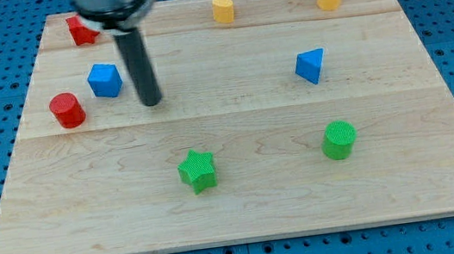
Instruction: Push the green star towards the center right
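Eight blocks sit on the board (pixel 247 220): two red, two blue, two yellow far along the top edge, plus a green star (pixel 198 170) and a green cylinder (pixel 339 140). The star lies near the bottom, left of centre, the cylinder to its right. My tip (pixel 152 102), a plain rod without fingers, rests just right of the blue cube (pixel 105 80), well apart from the star.
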Robot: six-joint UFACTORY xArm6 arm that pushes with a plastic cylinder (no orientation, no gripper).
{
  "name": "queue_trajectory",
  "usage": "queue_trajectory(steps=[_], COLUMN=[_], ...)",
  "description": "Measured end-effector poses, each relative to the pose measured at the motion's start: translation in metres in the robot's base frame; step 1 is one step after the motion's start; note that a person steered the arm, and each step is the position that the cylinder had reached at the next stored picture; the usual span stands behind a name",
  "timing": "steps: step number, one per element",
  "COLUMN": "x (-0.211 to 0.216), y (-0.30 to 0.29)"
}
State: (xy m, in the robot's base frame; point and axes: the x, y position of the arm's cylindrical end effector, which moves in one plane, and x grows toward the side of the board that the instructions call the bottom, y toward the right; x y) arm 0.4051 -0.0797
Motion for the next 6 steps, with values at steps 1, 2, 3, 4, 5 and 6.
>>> queue_trajectory(steps=[1,2,3,4,5,6], x=[0.013,0.053,0.095,0.113,0.116,0.115], y=[0.041,0.069,0.122,0.155,0.184,0.206])
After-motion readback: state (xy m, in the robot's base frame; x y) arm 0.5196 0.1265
